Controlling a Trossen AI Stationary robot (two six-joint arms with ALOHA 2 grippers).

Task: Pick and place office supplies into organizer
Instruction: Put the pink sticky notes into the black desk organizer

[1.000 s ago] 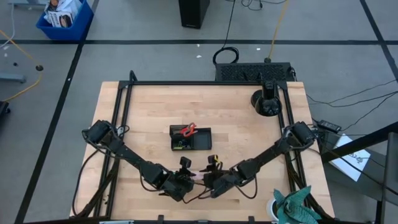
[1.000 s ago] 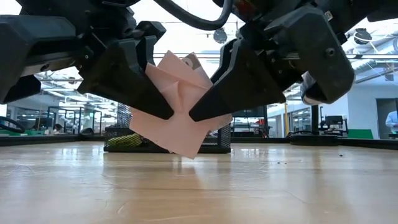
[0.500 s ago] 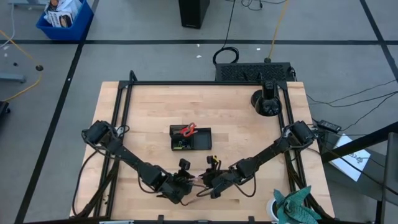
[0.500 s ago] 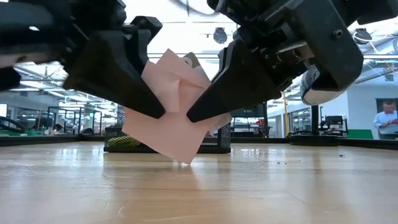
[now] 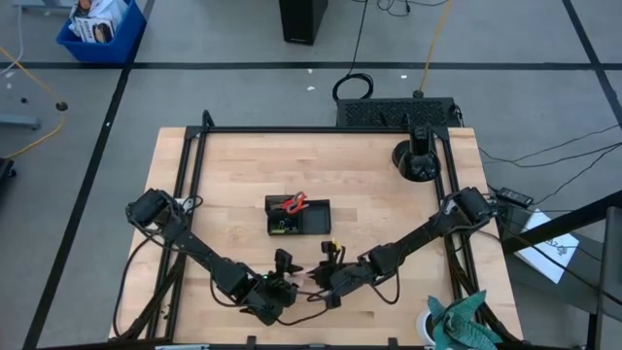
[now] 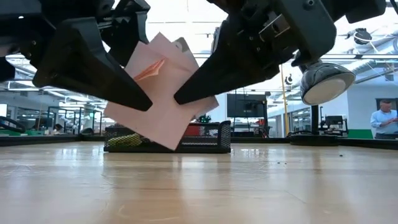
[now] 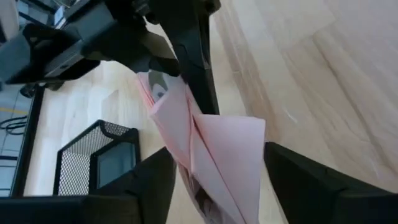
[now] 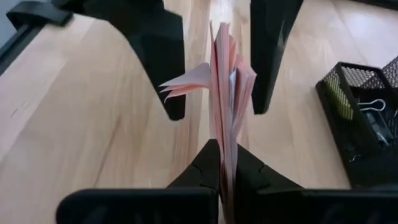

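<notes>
Pink sticky-note pad (image 8: 225, 93) clenched in right tool (image 8: 222, 163), left tool (image 7: 214, 180) spread apart around it.

Both arms are dark, nearly black, built of slim straight links joined by bulkier rounded joint housings. Thin black cables loop loosely along each arm and hang off the shoulder joints at the frame's sides. The left hand (image 5: 279, 289) and right hand (image 5: 322, 280) each end in two flat, matte black fingers (image 6: 93, 68) with angular, wedge-like outlines that taper to blunt tips. Behind the right arm sits a rounded pale grey desk lamp head with a glossy dome face.
</notes>
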